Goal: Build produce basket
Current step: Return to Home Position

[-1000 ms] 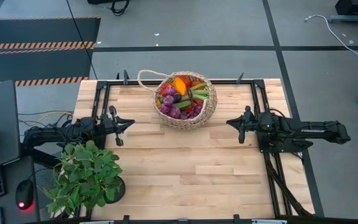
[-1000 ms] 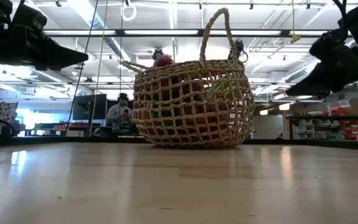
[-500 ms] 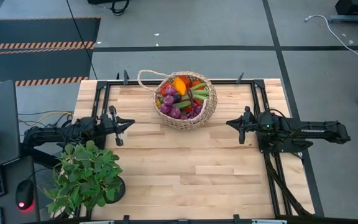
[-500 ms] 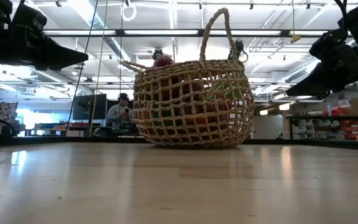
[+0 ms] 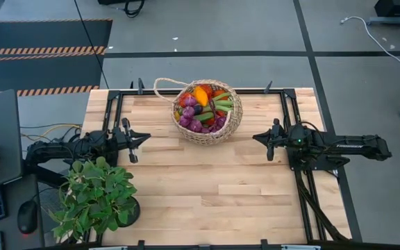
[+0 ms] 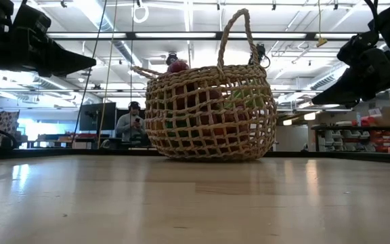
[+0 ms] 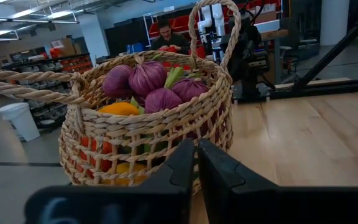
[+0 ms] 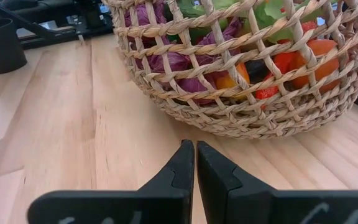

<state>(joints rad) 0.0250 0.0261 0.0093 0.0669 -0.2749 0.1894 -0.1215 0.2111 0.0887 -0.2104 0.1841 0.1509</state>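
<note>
Left gripper (image 5: 142,136) mid-left, claw pinched closed, empty. Basket (image 5: 236,114) upper centre, near the table (image 5: 207,187) top edge, produce (image 5: 200,107) heaped inside. Right gripper (image 5: 260,138) mid-right, claw closed, empty. Risk looks low: a stray arm swing could knock the basket off.

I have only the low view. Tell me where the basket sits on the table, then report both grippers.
Observer: From above, the basket sits by the table's edge at that picture's top, midway between the arms, full of produce.
Operator: Now the grippers.
Observer: The wrist views show the left gripper and the right gripper both shut, empty, clear of the basket.
Operator: Name anything else on the table.
Observer: A potted plant stands at the corner beside the left arm.
</note>
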